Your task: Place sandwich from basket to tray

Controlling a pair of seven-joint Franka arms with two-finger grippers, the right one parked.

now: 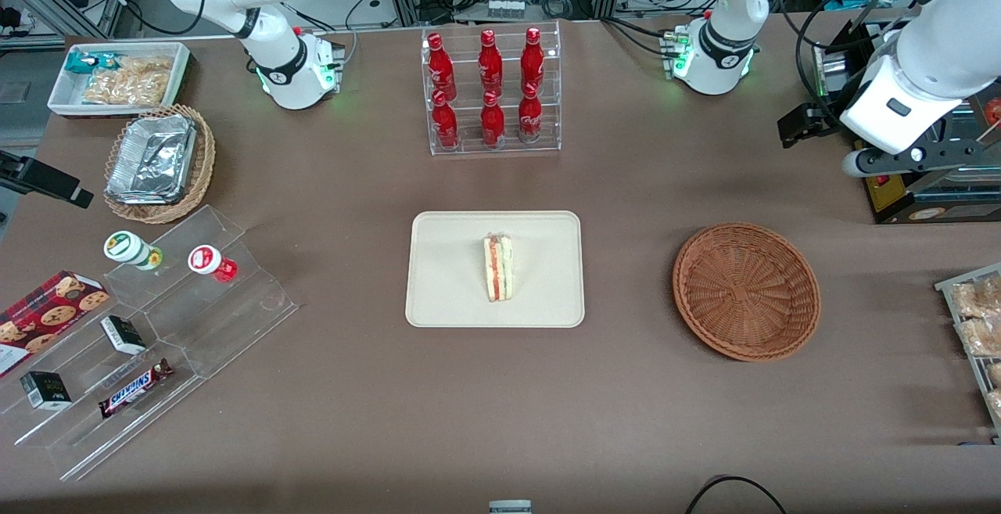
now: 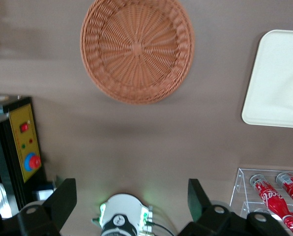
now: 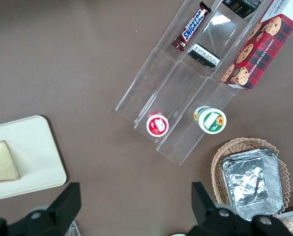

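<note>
Gripper point(image 2: 131, 201) fingers wide apart, holding nothing, above table; sandwich point(image 1: 498, 267) on tray point(image 1: 446, 264); basket point(image 1: 746, 291) empty.

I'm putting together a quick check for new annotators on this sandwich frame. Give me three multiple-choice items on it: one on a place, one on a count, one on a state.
1. Where is the sandwich?
A. in the basket
B. on the tray
C. on the bare table

2. How many red bottles stand in the clear rack?
A. four
B. six
C. eight

3. What is the state of the gripper?
A. open and holding nothing
B. shut on the sandwich
C. shut on the basket rim

Answers:
1 B: the wedge lies on the cream tray, near its middle.
2 B: three bottles in the upper row, three in the lower.
3 A: the fingers stand wide apart with nothing between them, high over the table toward the working arm's end; the wicker basket holds nothing.
</note>
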